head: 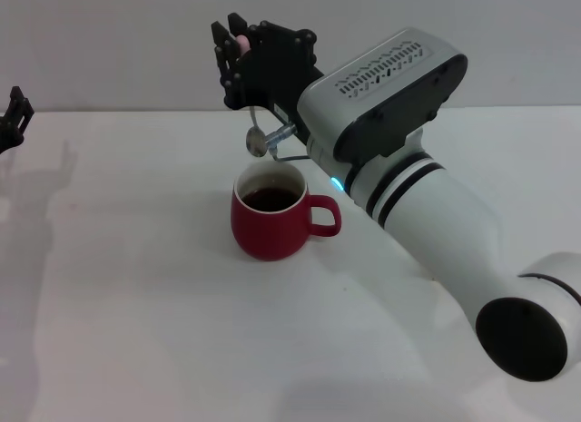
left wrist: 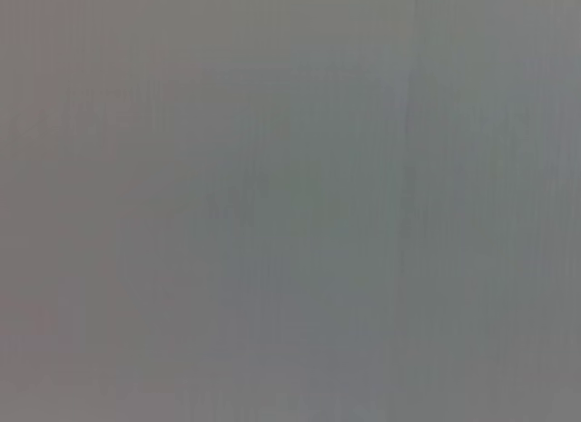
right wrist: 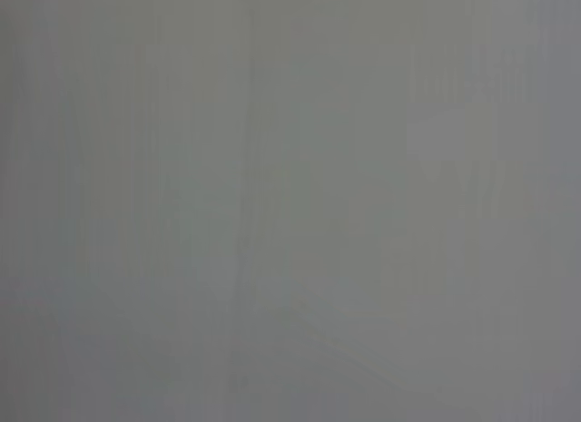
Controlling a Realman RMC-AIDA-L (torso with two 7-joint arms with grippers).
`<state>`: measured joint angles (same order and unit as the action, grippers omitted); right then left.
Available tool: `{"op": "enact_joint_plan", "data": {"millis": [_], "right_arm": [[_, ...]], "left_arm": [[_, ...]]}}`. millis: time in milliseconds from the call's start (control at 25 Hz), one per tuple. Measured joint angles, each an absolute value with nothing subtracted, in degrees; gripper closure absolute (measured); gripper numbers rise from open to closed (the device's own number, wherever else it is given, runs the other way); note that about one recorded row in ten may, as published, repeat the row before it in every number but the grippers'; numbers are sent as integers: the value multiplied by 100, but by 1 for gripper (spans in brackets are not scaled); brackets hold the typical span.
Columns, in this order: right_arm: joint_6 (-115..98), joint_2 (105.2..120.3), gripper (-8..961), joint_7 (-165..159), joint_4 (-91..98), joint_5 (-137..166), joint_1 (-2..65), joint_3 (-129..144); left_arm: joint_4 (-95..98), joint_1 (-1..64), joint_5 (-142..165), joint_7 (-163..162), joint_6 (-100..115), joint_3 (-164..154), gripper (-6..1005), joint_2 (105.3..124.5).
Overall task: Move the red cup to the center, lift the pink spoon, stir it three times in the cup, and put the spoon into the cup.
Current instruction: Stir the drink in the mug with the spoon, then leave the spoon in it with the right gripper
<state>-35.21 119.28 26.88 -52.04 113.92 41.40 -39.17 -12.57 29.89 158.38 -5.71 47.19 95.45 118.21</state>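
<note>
Red cup (head: pixel 270 224) — squat, rounded dark-red ceramic mug with a white inner wall and rim and a loop handle pointing toward the robot's right. It stands upright on the white table (head: pixel 136 331), near the middle of the surface, with dark liquid inside.

Pink spoon (head: pixel 258 132) — small, slim, with a grey metal bowl and neck and a pale pink handle. It hangs in the air above the cup's far rim, bowl downward, and the round bowl sits just over the rim, not touching the liquid. Only the tip of the pink handle shows, poking out at the top between the black fingers; the rest of the handle is hidden by them.

Right gripper (head: pixel 238 50) — black, carried on a white-and-grey arm that reaches in from the right and forward across the table. It is raised over the far side of the cup, its fingers closed narrowly on the spoon's handle.

Left gripper (head: pixel 13 115) — black, only partly visible at the left edge, well apart from the cup, above the far left of the table. I cannot tell how its fingers stand.

Both wrist views — a blank grey field, nothing distinguishable.
</note>
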Motion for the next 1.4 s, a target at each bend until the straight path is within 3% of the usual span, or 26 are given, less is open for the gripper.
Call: {"op": "enact_joint_plan", "data": {"millis": [1400], "right_arm": [[-3874,11962,820,2735,-5392,11390,3546,-3638]], "left_arm": [[-1249,2944,15838,-587,4740,9507,170,11839]]}}
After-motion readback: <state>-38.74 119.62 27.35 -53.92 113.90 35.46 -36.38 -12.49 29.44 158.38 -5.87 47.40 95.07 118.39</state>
